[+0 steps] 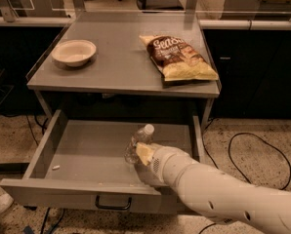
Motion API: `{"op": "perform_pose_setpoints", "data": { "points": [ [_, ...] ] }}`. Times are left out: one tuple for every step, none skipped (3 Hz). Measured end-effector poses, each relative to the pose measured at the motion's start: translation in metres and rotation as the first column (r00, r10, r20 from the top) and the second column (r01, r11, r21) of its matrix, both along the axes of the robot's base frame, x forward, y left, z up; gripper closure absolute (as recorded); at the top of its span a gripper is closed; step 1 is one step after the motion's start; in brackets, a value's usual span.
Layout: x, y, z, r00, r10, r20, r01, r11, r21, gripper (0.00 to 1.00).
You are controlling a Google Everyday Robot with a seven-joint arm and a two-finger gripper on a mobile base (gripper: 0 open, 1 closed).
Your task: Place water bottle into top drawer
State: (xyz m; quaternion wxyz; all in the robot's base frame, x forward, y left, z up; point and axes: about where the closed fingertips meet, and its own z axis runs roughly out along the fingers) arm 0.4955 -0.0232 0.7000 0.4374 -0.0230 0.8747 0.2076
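My gripper [141, 155] is inside the open top drawer [89, 147], over the right part of its floor and nearer its front panel than its back wall. My fingers are opening around the water bottle [138, 143], at its lower body, with a pale pad beside the clear plastic. The white cap is free, pointing up and towards the drawer's back right. I gripped low, and the bottle leans towards my wrist.

The bottle is within the drawer's walls, but I cannot tell whether its bottom touches the floor or hangs just above it, so I judge the placing not yet finished. The drawer is pulled well out, which gives my arm room to come in over the front panel from the drawer's right front corner.

A small white speck [56, 167] lies near the drawer's front left, well apart from the bottle. Above the drawer's back edge sits the tabletop [118, 62], with a bowl [74, 51] over the drawer's left side and a chip bag [179, 57] over its right, both out of my way.
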Motion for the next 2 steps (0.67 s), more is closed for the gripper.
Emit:
{"op": "perform_pose_setpoints", "data": {
  "points": [
    [0.0, 0.0, 0.0, 1.0, 0.0, 0.0, 0.0, 1.0, 0.0, 0.53],
    [0.0, 0.0, 0.0, 1.0, 0.0, 0.0, 0.0, 1.0, 0.0, 0.14]
  ]
}}
